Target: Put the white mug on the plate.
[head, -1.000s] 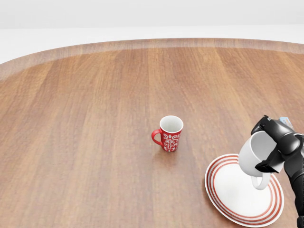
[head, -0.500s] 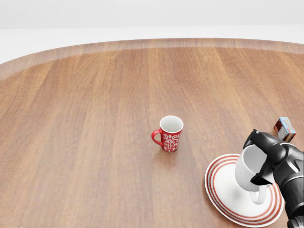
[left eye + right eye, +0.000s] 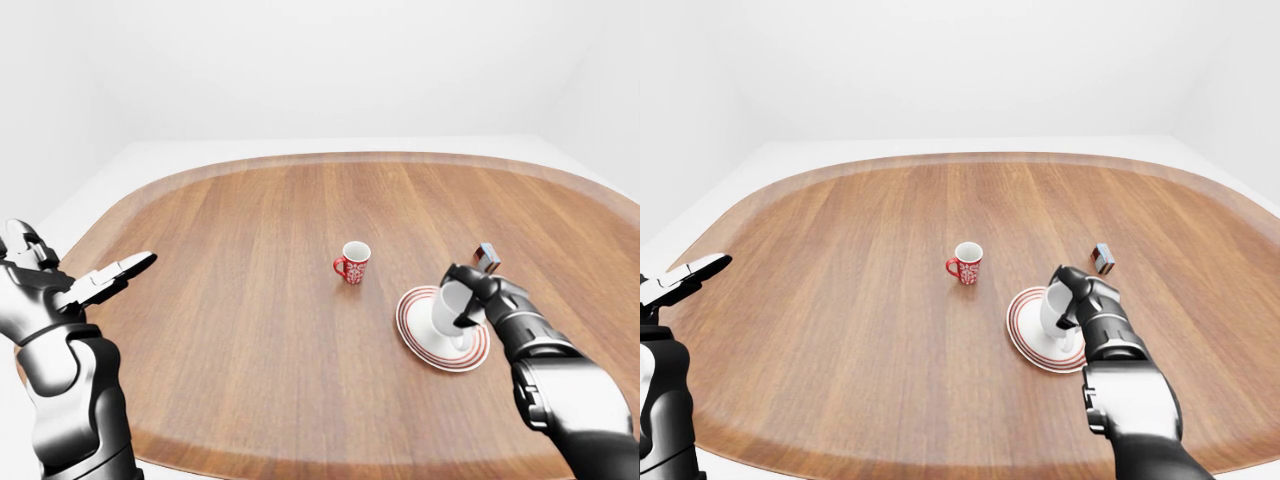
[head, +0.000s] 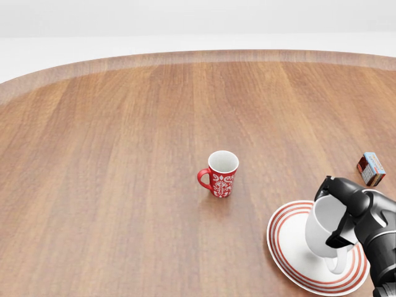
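The white mug (image 4: pixel 322 232) is tilted, its base on or just above the red-ringed white plate (image 4: pixel 291 253) at the lower right of the head view. My right hand (image 4: pixel 337 213) is shut round the mug, fingers over its rim and side, its handle pointing down toward me. The mug (image 3: pixel 446 310) and plate (image 3: pixel 420 335) also show in the left-eye view. My left hand (image 3: pixel 105 280) is open and empty, raised at the left edge of the table, far from the mug.
A red mug with white pattern (image 4: pixel 221 174) stands upright near the table's middle, left of the plate. A small red and blue box (image 4: pixel 370 168) lies above the plate on the right. The round wooden table (image 4: pixel 124 154) stretches wide to the left.
My right hand has lowered the white mug toward the plate and moved slightly down in the head view, uncovering the small box. The red mug has not moved.
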